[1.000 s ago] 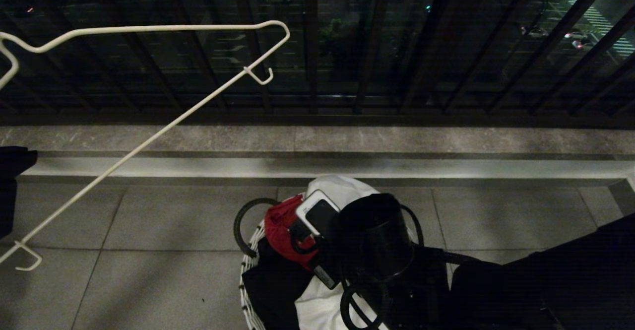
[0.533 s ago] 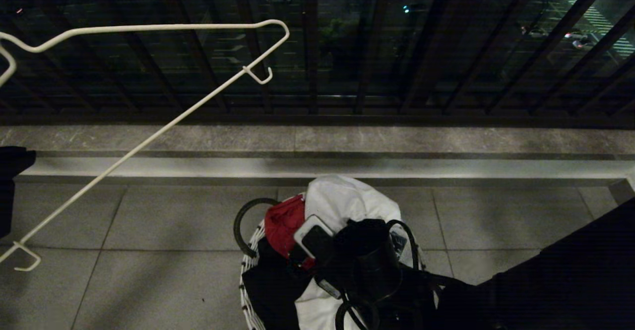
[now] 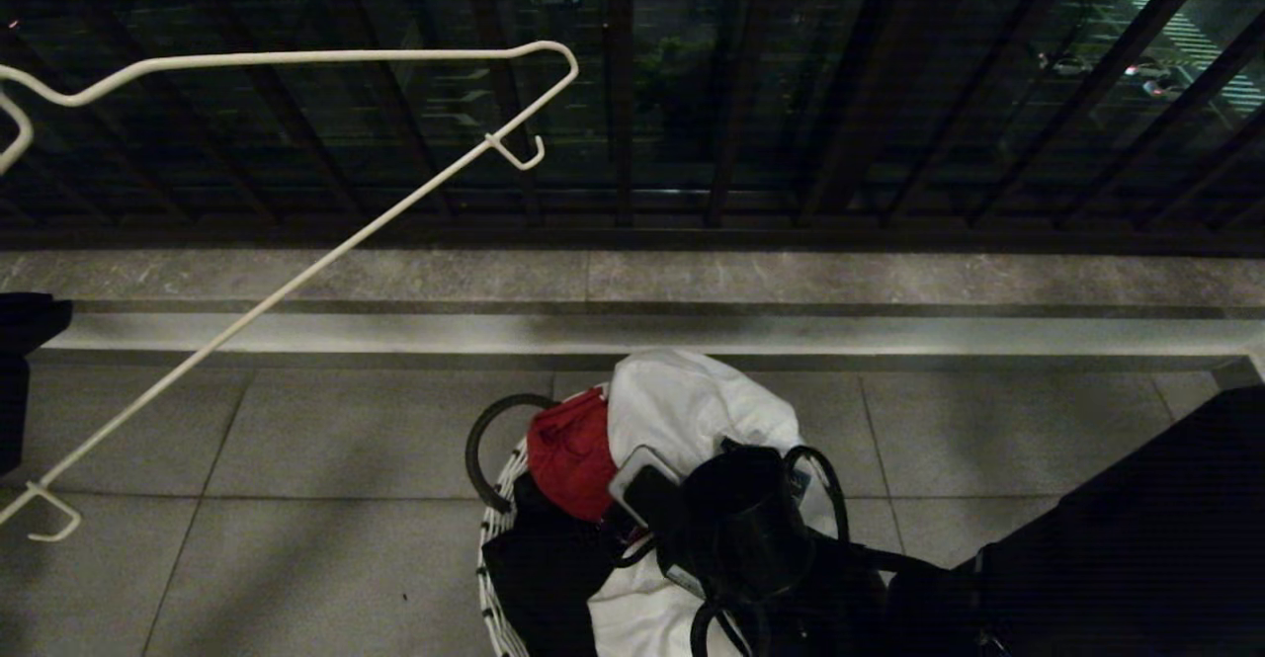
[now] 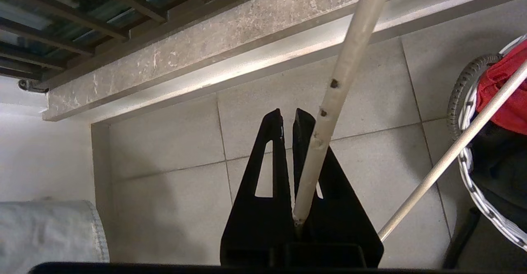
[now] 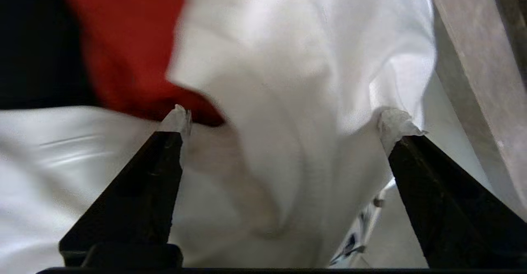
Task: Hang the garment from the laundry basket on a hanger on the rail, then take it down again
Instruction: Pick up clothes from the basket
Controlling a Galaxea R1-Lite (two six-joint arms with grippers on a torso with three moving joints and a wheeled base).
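Right gripper spread over the white T-shirt in the basket, left gripper holding the wire hanger ready.

The basket (image 3: 497,578) stands on the floor tiles just in front of the stone ledge (image 3: 632,277); heaped in it are a black garment (image 3: 539,563), a red cloth (image 3: 571,451) and, on top toward the ledge, the T-shirt (image 3: 682,400). The shirt looks light, soft and limp, so it should bunch and sag; a pinch on a raised fold, better still near the collar, seems the surest hold. The right gripper (image 5: 284,121) hangs just above that fold with its jaws wide apart, holding nothing. Only its wrist view shows that gap; from the head the arm hides it. The left gripper (image 4: 288,115), to the basket's left, is pressed shut on the hanger (image 4: 329,113), a grip only its wrist view shows.
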